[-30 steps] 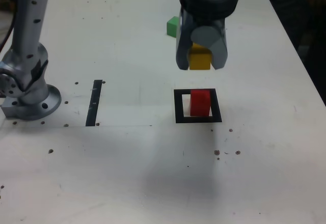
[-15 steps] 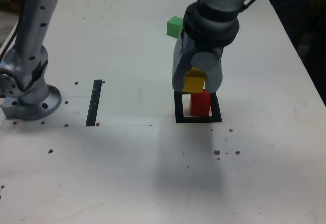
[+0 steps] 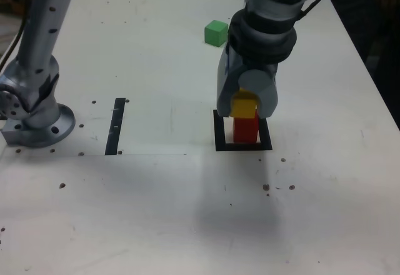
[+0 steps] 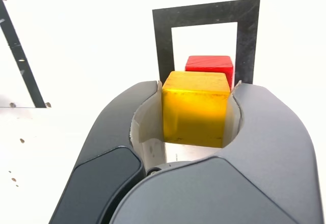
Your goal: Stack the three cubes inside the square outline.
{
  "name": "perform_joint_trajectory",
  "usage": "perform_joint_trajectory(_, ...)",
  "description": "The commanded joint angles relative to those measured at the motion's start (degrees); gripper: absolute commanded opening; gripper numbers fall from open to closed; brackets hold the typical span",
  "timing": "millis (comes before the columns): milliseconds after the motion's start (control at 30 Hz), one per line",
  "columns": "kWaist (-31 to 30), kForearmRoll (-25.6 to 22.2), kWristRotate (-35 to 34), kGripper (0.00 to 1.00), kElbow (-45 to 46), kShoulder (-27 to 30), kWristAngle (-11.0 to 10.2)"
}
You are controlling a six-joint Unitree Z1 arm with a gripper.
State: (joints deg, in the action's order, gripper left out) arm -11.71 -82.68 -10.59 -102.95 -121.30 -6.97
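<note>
My gripper (image 3: pixel 245 107) is shut on the yellow cube (image 3: pixel 244 106), gripped on two sides between the jaws in the wrist view (image 4: pixel 194 108). The yellow cube is held over the red cube (image 3: pixel 245 130), which stands inside the black square outline (image 3: pixel 219 132); whether the two touch I cannot tell. In the wrist view the red cube (image 4: pixel 210 66) shows just past the yellow one, within the square outline (image 4: pixel 205 12). The green cube (image 3: pixel 215 32) lies alone farther back on the table, to the exterior view's left of the arm.
The arm's silver base (image 3: pixel 34 109) stands at the exterior view's left. A narrow black strip (image 3: pixel 115 125) lies between it and the outline, and also shows in the wrist view (image 4: pixel 20 58). Small dark specks dot the white table (image 3: pixel 156 212).
The gripper has come down with the yellow cube from higher above the outline to directly over the red cube. The jaws stayed shut on it.
</note>
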Motion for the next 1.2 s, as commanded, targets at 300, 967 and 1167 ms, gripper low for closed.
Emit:
perform_joint_trajectory(300,-0.33,1.00,-2.69,0.24,-0.27,-0.74,-0.10)
perform_joint_trajectory(967,-0.51,0.55,-1.51,0.27,-0.29,-1.09,-0.85)
perform_joint_trajectory(1167,-0.51,0.47,-1.69,0.29,0.44,-0.68,-0.68)
